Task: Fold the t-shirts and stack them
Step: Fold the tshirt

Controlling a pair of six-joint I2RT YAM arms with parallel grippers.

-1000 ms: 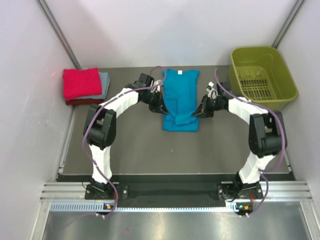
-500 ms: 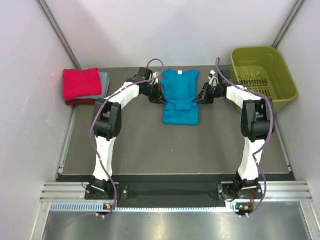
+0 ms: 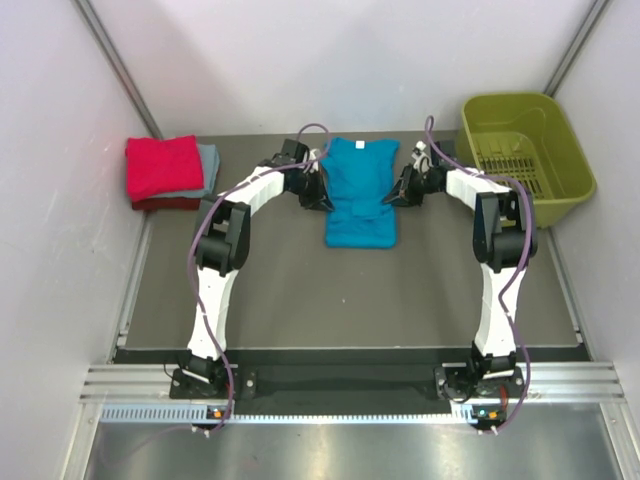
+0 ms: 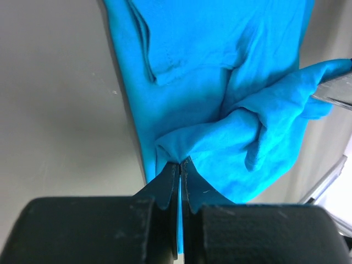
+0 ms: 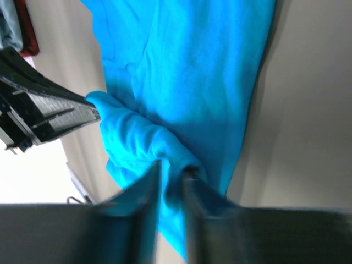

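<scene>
Teal shirt [image 4: 209,82] pinched by left gripper [image 4: 180,165] (top view hides pinch)

The teal t-shirt [image 3: 360,195] is soft, matt cloth, creased and bunched where the left gripper [image 4: 180,163], matt black and plastic-looking, pinches it. At ten o'clock in the overhead view, the red t-shirt [image 3: 163,165] and the grey-blue t-shirt [image 3: 210,168] are the same dull cloth. At two o'clock, the basket [image 3: 568,145] is olive plastic with a faint sheen. The table [image 3: 350,290] is smooth, matt dark grey. At six o'clock, the rail [image 3: 350,383] is brushed metal.
</scene>
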